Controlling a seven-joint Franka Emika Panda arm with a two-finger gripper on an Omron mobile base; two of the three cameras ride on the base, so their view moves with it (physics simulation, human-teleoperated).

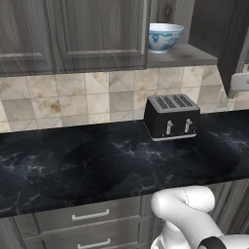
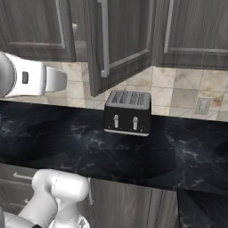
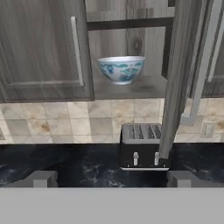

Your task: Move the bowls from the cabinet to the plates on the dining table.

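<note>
In the left base view, a white bowl with a blue-teal pattern (image 1: pixel 165 36) is sitting upright on the lowest shelf of the open cabinet (image 1: pixel 73 34), above the black toaster (image 1: pixel 172 115) standing on the black marble counter (image 1: pixel 97 160) against the tiled wall; the bowl is resting set back from the shelf's front edge, probably within easy reach. In the right base view, the cabinet door (image 2: pixel 118 42) is swinging out over the toaster and is hiding the shelf behind it. In the hand view, the end effector (image 3: pixel 112 179) is facing the bowl from well apart, its two fingertips (image 3: pixel 41 179) spread wide and released, gripping nothing, seemingly lining up for an approach to the shelf.
</note>
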